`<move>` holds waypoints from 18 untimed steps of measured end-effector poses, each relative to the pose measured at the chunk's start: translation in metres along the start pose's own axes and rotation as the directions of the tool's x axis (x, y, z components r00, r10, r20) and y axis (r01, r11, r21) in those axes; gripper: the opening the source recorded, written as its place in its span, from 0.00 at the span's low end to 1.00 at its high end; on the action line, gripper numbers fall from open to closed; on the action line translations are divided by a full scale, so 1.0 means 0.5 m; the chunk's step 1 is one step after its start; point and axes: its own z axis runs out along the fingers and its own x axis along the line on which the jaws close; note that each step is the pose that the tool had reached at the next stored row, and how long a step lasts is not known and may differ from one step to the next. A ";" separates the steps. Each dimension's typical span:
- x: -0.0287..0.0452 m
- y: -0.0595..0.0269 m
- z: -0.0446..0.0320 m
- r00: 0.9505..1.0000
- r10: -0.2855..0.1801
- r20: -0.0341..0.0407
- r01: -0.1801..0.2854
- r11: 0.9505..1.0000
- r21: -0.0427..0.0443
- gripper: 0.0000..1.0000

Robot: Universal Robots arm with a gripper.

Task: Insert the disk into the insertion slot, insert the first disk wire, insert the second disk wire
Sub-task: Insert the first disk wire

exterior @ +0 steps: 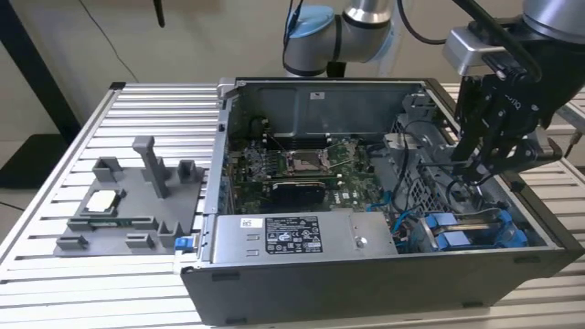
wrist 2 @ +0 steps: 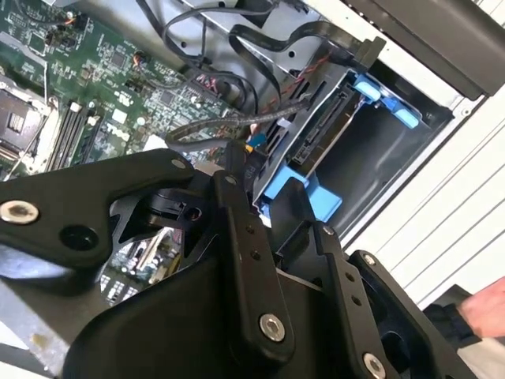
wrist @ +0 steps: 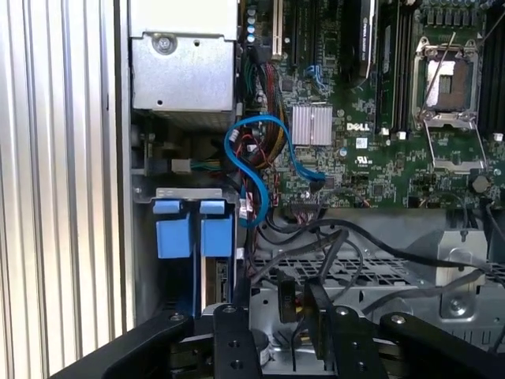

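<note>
Where the disk sits: disk [wrist 2: 330,125], a silver-grey rectangular hard drive in a bright blue plastic carrier frame, looks housed in the insertion slot [wrist 2: 394,158]. The slot is a dark grey sheet-metal drive bay with blue tabs, at the case corner on the exterior view's right.
Why so: judged that the drive is pushed home with its connector edge left facing the cable side, ready for plugs.
Wires: loose black cables [wrist 2: 229,122] arc close to that connector edge. Cannot tell whether any is seated.
Blue cable: flat bright blue data cable [wrist: 256,197] loops between motherboard and bay area.
Gripper: black two-finger gripper [wrist: 272,300] hangs inside the case, just beside the bay. Fingers [wrist: 319,316] stand a modest gap apart. A small dark plug [wrist: 288,298] shows in that gap, neither finger visibly on it, so nothing is held as far as shows.
Why that pose: judged that the case walls close off the sides, so the open top is the only way in.
Case: dark grey metal computer case [exterior: 366,281], lying open, holds a green motherboard [exterior: 302,164] and a grey labelled power-supply box [exterior: 302,236].
Tray: grey plastic fixture tray [exterior: 128,229] lies well apart from the bay, with a small pale block [exterior: 101,200] in one pocket.
Worktop: slatted aluminium worktop [exterior: 46,274] carries case and tray.
Bystander: a person's hand [wrist 2: 483,309] at the edge of the second wrist view, outside the case.
</note>
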 end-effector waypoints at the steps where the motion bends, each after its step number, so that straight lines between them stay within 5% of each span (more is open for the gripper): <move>1: 0.000 0.001 0.000 1.000 0.000 0.001 0.000 1.000 0.001 0.41; 4: 0.000 0.002 0.002 1.000 0.000 0.009 0.000 1.000 0.003 0.31; 8: 0.000 0.005 0.005 1.000 0.000 0.024 0.000 1.000 0.005 0.31; 18: 0.000 0.005 0.005 1.000 0.000 0.025 0.000 1.000 0.005 0.19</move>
